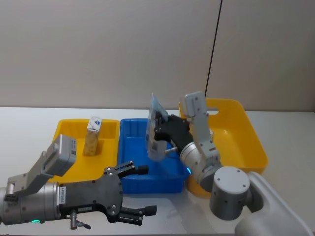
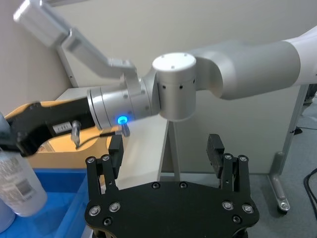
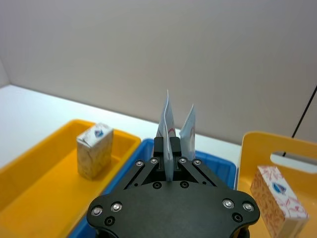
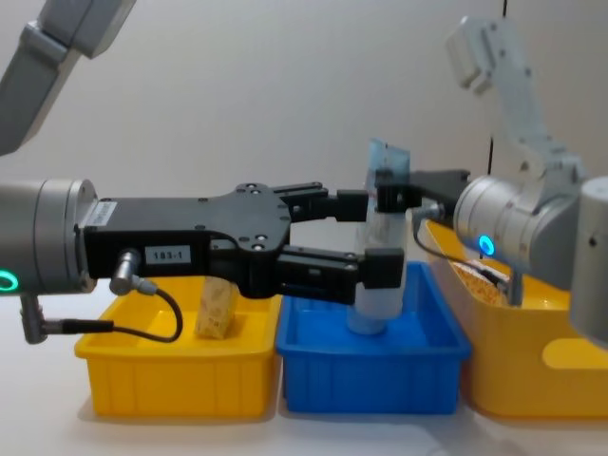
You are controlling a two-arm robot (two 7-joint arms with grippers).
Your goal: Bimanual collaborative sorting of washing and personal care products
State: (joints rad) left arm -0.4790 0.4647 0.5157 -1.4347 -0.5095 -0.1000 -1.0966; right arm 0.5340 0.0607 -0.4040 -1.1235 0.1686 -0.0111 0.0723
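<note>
You have three plastic bins in a row on the white table (image 1: 19,128): a yellow bin on your left (image 1: 66,129), a blue bin in the middle (image 1: 133,184), and a larger yellow bin on your right (image 1: 251,142). Your left gripper (image 1: 144,190) hangs at the blue bin's front, jaws spread wide and holding nothing. Your right gripper (image 3: 171,148) sits above the blue bin with its jaws pinched on the top of a tall slim pale blue-white pouch (image 1: 156,130), which hangs upright over that bin. One soft white pack with red-orange pattern (image 1: 92,136) stands in the left yellow bin; another patterned pack (image 3: 280,201) lies in the right yellow bin.
</note>
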